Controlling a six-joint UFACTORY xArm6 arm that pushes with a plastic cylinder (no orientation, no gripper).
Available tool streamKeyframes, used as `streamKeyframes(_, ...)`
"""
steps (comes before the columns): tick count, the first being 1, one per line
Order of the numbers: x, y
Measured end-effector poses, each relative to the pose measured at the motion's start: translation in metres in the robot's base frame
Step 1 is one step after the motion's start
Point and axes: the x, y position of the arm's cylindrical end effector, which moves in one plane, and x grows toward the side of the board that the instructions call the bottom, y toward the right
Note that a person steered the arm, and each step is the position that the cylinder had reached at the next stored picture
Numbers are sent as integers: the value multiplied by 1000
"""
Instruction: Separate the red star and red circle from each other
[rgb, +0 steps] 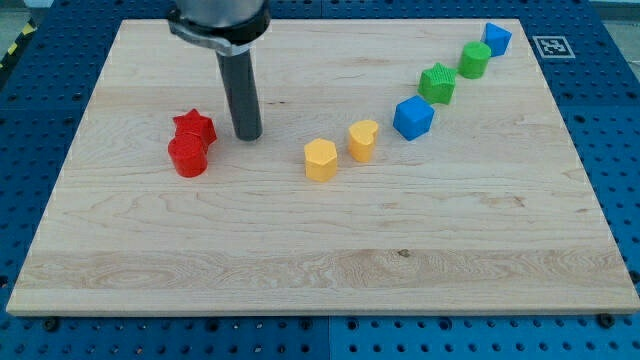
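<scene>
The red star (195, 127) sits on the wooden board at the view's left. The red circle (188, 156) lies just below it and touches it. My tip (249, 134) stands on the board just to the right of the red star, a small gap away from it. The rod rises straight up to the view's top.
A yellow hexagon (320, 159) and a yellow heart (363, 140) lie near the middle. A blue block (413, 117), a green star (437, 83), a green block (474, 60) and a blue block (496, 39) run up toward the view's top right. The board (320, 270) rests on a blue pegboard.
</scene>
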Motion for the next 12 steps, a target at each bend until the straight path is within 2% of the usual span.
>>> streamKeyframes(1, -32, -18)
streamKeyframes(3, -35, -120)
streamKeyframes(4, -35, -106)
streamKeyframes(6, 1, -89)
streamKeyframes(7, 1, -51)
streamKeyframes(8, 15, -39)
streamKeyframes(10, 34, -39)
streamKeyframes(12, 34, -77)
